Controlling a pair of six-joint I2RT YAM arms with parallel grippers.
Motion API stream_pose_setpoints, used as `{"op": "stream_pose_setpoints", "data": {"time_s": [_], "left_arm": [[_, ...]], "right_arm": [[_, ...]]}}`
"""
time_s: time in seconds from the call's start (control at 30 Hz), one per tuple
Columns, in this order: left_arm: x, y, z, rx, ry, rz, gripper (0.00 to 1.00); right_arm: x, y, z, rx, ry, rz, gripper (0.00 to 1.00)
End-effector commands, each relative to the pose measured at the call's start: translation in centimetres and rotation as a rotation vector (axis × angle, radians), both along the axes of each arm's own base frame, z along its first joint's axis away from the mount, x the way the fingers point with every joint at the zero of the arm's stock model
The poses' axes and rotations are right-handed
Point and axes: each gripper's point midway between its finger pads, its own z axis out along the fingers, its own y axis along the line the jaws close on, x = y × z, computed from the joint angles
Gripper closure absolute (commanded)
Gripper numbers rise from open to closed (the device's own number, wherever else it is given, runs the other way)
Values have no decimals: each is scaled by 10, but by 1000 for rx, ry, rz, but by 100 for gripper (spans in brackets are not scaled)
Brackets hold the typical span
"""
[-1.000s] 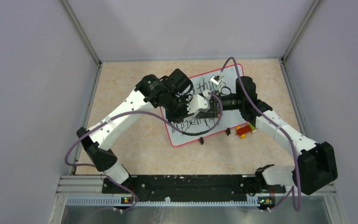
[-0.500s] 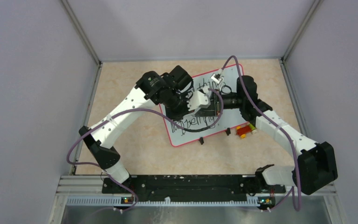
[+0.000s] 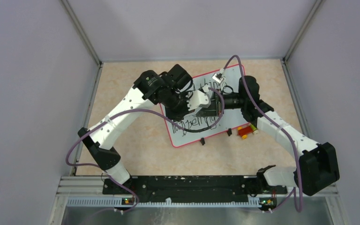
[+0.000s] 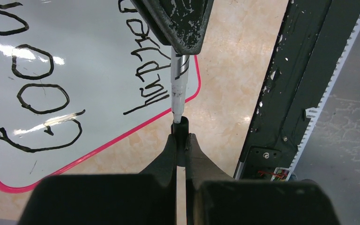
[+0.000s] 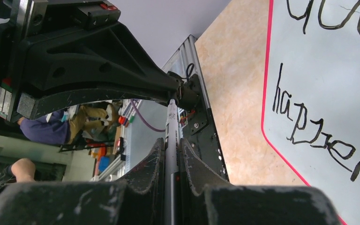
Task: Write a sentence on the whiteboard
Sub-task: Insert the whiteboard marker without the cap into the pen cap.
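We are pinching the black cap (image 4: 181,127) in our left hand (image 4: 181,138) and gripping the marker (image 4: 178,91) in our right hand (image 5: 171,145), with each hand clamped shut on what it holds. Below us, the whiteboard (image 3: 187,136) is lying on the desk (image 3: 136,140), showing the sentence (image 5: 309,136).

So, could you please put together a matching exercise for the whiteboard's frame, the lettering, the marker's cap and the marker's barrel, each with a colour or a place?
Things:
1. thin rounded-corner frame of the glossy whiteboard
2. handwritten marker lettering
3. small black marker cap
4. slim silvery marker barrel

Colour or place:
A. pinched between the left fingers
B. red
C. on the white board face
D. clamped between the right fingers

Pairs: 1-B, 2-C, 3-A, 4-D.
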Motion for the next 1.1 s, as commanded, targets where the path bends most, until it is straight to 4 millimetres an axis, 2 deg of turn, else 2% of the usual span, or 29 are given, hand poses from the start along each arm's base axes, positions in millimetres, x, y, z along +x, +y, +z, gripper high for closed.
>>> {"op": "stream_pose_setpoints", "data": {"time_s": [0.0, 0.23, 0.4, 0.77, 1.07], "left_arm": [[-5, -49, 56, -305, -91, -135, 100], [-3, -49, 63, -320, -116, -135, 100], [-3, -46, 56, -300, -110, -123, 100], [-9, -38, 54, -293, -110, -136, 100], [-4, -38, 58, -306, -155, -135, 100]], "right_arm": [[2, 6, 4, 24, -39, 0, 100], [-2, 6, 5, 36, -34, 21, 100], [-5, 4, 8, 54, -31, 32, 100], [-3, -2, 16, 90, -13, 30, 100], [-7, -3, 16, 95, -5, 53, 100]]}}
